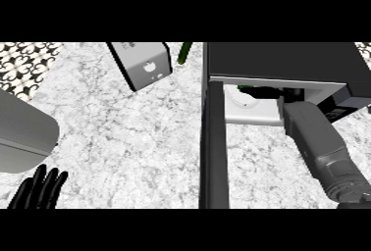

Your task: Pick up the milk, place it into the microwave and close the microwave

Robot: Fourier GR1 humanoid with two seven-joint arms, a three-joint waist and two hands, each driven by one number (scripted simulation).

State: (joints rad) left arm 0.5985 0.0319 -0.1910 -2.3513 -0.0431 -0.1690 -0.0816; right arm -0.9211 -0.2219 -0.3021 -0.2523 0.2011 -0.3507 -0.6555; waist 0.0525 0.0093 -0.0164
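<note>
Fingers of the right hand (290,93), reaching into the microwave (290,63) at one o'clock, are hidden, so grip and milk cannot be told; ease out gently before swinging the door (214,147); left hand (39,188) rests open at seven o'clock

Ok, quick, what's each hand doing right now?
Left hand: open, fingers up, resting at the view's lower left, holding nothing.
Right hand: inside the microwave; fingers mostly hidden, so open or shut cannot be told.
</note>
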